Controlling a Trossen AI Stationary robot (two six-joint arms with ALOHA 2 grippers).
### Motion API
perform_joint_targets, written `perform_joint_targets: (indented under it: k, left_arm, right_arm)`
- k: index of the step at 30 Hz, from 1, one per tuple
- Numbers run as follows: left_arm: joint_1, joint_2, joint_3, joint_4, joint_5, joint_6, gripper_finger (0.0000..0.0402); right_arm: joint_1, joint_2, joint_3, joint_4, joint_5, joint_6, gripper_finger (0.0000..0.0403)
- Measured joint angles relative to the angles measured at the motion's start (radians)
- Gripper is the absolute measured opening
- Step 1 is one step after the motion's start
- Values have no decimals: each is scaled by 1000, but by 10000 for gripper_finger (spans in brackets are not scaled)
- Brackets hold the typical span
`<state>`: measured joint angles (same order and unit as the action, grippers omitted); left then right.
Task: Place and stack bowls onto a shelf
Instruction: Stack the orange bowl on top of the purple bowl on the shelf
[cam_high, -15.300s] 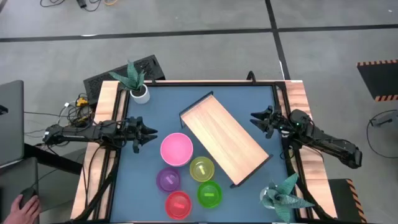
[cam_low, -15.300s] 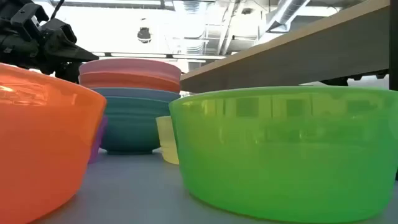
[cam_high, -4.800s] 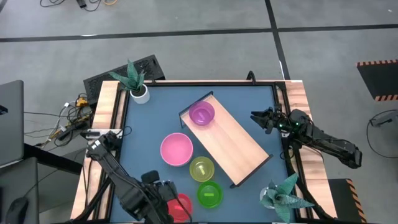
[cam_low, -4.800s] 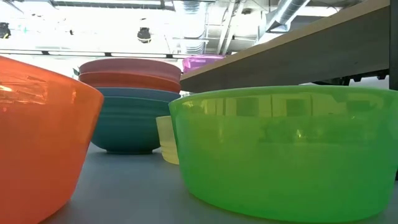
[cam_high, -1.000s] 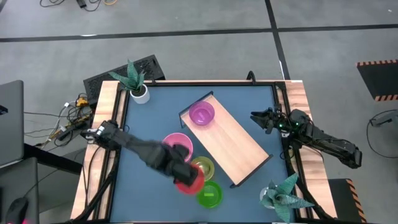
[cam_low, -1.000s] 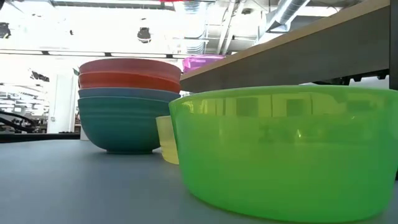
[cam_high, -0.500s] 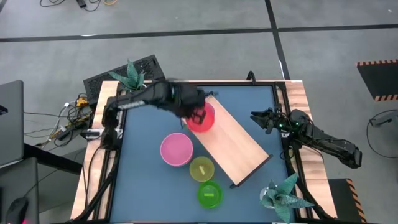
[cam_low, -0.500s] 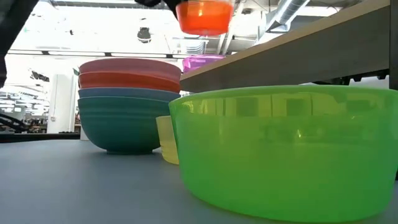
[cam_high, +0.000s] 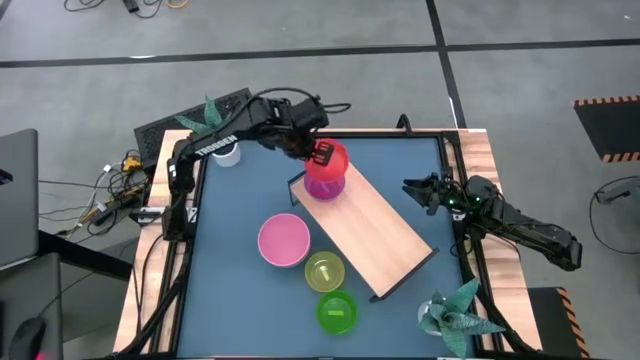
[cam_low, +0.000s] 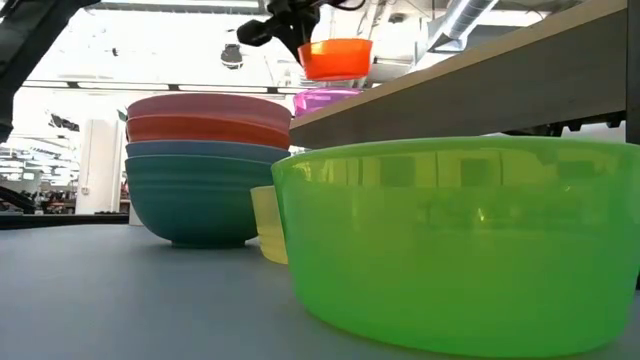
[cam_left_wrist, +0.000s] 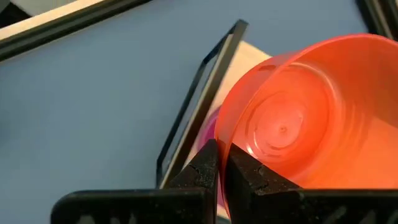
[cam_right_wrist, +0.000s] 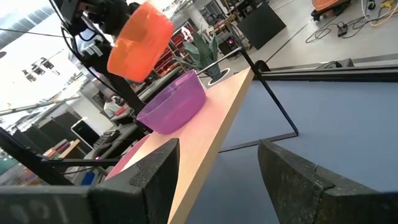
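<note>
Left gripper (cam_high: 316, 158) is clamped on the rim of the red bowl (cam_high: 327, 163), which is held tilted in the air just above the purple bowl (cam_high: 326, 187) at the far end of the shelf (cam_high: 375, 235). Beside the shelf's long near edge the pink bowl (cam_high: 284, 240), yellow-green bowl (cam_high: 324, 271) and green bowl (cam_high: 337, 312) are set on the table (cam_high: 230, 210). Right gripper (cam_high: 416, 192) is parked off the shelf's other side with its fingers spread apart.
</note>
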<state>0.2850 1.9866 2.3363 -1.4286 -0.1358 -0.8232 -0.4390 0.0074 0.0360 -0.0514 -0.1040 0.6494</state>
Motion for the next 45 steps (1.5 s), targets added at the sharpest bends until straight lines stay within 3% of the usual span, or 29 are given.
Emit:
perform_joint_targets:
  k: [14, 36, 45]
  left_arm:
    - [-12, 10, -99, 14, 36, 42, 0]
    - [-6, 11, -102, 40, 35, 85, 1]
    - [-6, 11, -102, 40, 31, 97, 74]
  right_arm:
    - [0, 0, 0, 0, 0, -3, 245]
    - [0, 0, 0, 0, 0, -3, 245]
    - [0, 0, 0, 0, 0, -3, 245]
